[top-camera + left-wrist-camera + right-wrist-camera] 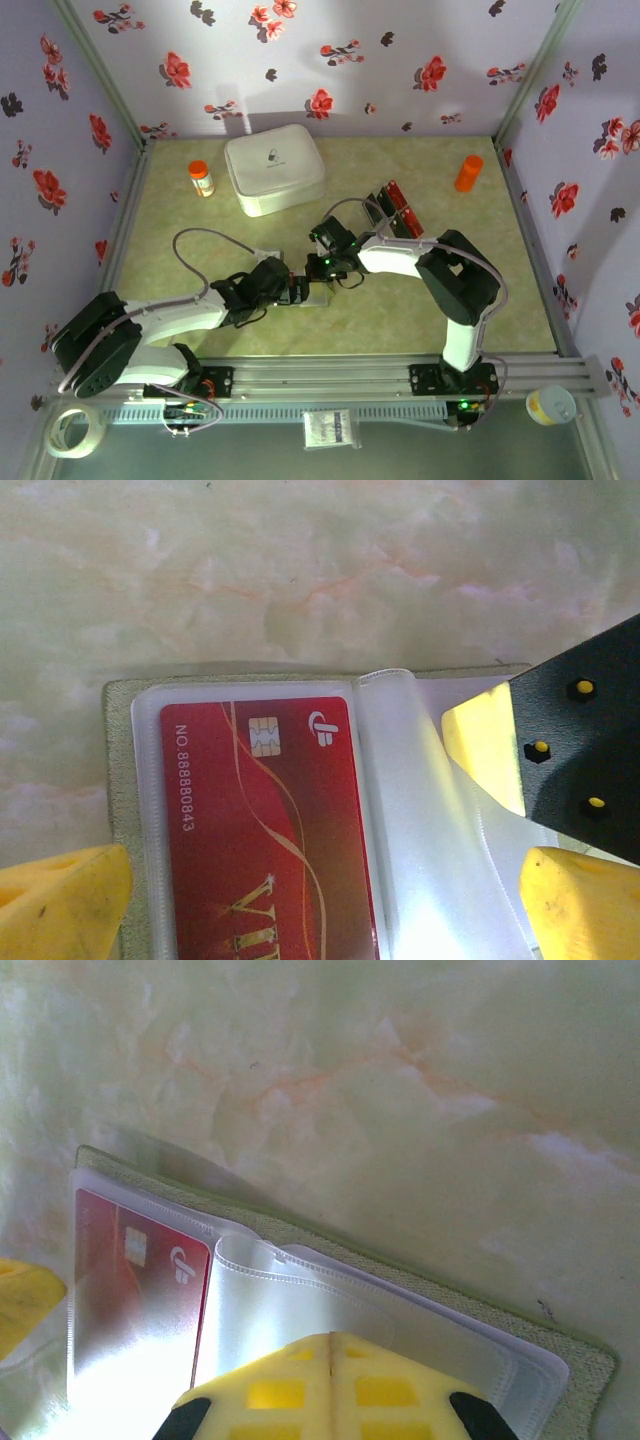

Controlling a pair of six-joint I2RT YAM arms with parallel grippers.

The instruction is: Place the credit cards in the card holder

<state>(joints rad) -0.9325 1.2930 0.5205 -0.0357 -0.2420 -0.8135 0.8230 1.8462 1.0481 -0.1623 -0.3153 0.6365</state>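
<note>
The green card holder (318,297) lay open on the arms' side of the white box (273,168), with one red card (270,820) tucked inside it. The left gripper (320,905) was wide open over the holder and gripped nothing. The right gripper (330,1385) was shut tight, its tip on the clear pockets (300,1310), and the other cards (393,210) lay right of the white box.

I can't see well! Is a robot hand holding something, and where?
Left gripper: open, empty. Right gripper: shut at the clear pocket of the card holder; a pinch cannot be told.
</note>
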